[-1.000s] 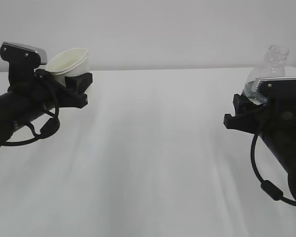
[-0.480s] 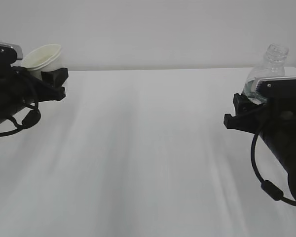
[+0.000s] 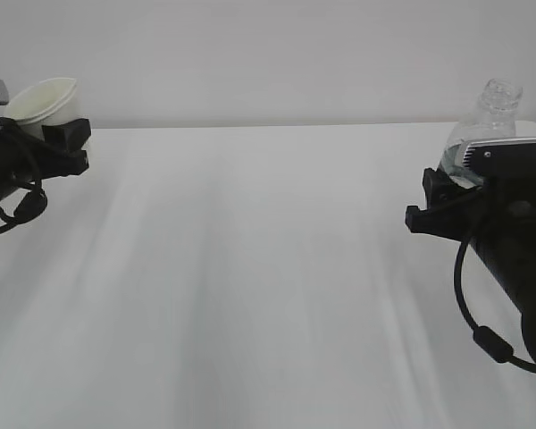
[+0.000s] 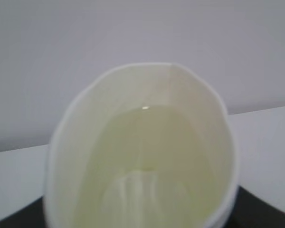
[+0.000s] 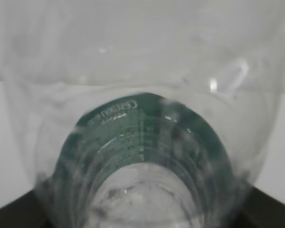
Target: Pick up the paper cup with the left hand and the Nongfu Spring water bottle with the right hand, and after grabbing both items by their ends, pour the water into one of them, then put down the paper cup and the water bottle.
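At the far left edge of the exterior view, my left gripper (image 3: 69,146) is shut on the lower part of the white paper cup (image 3: 45,100), which it holds tilted. In the left wrist view the cup (image 4: 142,152) fills the frame, showing its pale cream inside, with a black finger (image 4: 263,209) at the bottom corner. On the right, my right gripper (image 3: 422,202) is shut on the Nongfu Spring water bottle (image 3: 498,109), whose open neck rises above the wrist plate. Its green label (image 5: 133,128) and clear base show close up, and water (image 3: 454,159) shows low in the bottle.
The white table (image 3: 268,286) stretches between the two arms, against a plain pale wall (image 3: 268,54). A black cable (image 3: 482,331) loops under the right arm, and another (image 3: 9,210) hangs under the left.
My left arm has carried the paper cup leftward, almost out of the exterior view. The right arm and the bottle have stayed in place.
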